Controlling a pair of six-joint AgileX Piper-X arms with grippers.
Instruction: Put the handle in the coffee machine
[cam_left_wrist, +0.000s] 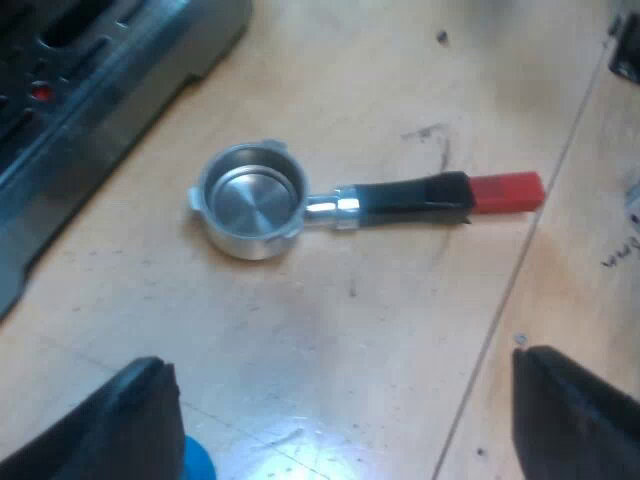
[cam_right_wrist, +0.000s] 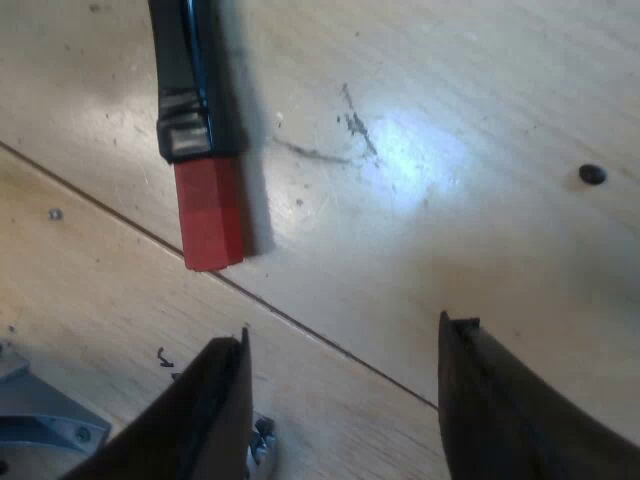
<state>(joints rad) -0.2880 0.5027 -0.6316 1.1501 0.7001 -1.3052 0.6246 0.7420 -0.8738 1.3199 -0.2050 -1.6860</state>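
Observation:
The metal holder (cam_left_wrist: 250, 200) lies loose on the wooden table, its round basket facing up and its dark handle (cam_left_wrist: 405, 198) ending in a red tip (cam_left_wrist: 507, 192). My left gripper (cam_left_wrist: 340, 430) hovers above the table short of the holder, open, with nothing between its fingers. The espresso machine's grey base (cam_left_wrist: 90, 110) stands close beyond the basket. In the right wrist view the handle's black part (cam_right_wrist: 185, 70) and red end (cam_right_wrist: 208, 210) lie on the wood. My right gripper (cam_right_wrist: 345, 400) is open, empty, a short way off the red end.
A seam (cam_right_wrist: 250, 295) between table boards runs just past the red end. A blue object (cam_left_wrist: 197, 462) peeks out by my left finger. A grey metal bracket (cam_right_wrist: 35, 425) sits at the table near my right finger. Dark scuffs (cam_right_wrist: 350, 125) mark the wood.

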